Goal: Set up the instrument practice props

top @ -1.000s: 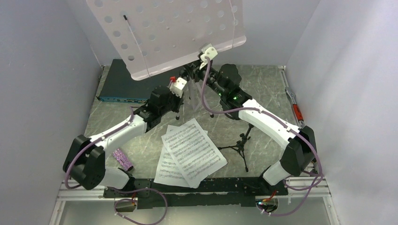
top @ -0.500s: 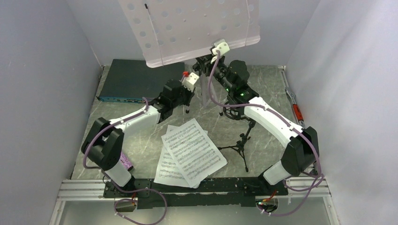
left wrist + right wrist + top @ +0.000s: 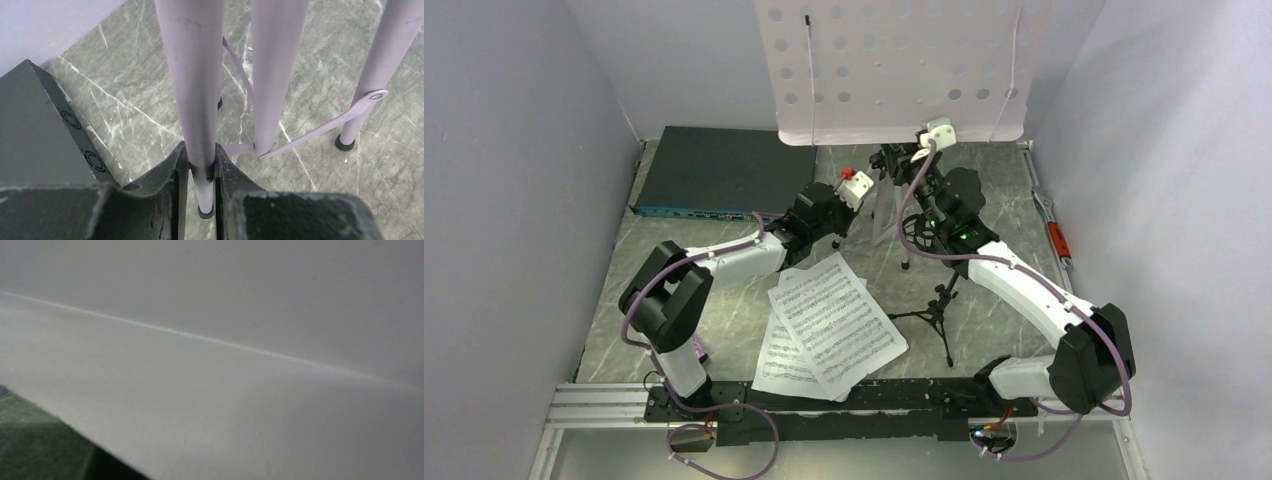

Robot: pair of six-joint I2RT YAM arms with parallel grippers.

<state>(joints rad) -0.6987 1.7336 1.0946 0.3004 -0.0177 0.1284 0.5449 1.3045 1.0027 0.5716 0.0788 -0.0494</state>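
Note:
The pale lilac perforated music stand [image 3: 894, 70] stands near the back wall, its desk facing the camera. My left gripper [image 3: 842, 225] is shut on one lilac tripod leg [image 3: 200, 100] well above its black foot, as the left wrist view [image 3: 201, 161] shows. My right gripper [image 3: 894, 162] is under the desk's lower edge on the stand's post. The pale desk fills the right wrist view, and its fingers are hidden. Two sheet-music pages [image 3: 834, 320] overlap at front centre. The black mic stand [image 3: 939, 305] stands to their right. The purple microphone [image 3: 700, 349] is mostly hidden behind my left arm.
A flat dark box with a blue front edge [image 3: 724, 170] lies at back left, close to the held leg [image 3: 35, 135]. A red-handled tool [image 3: 1056, 235] lies along the right wall. White walls close in the table on three sides.
The music stand has swung from tilted to upright and moved right. Both arms moved right with it, and the left arm stretched out further.

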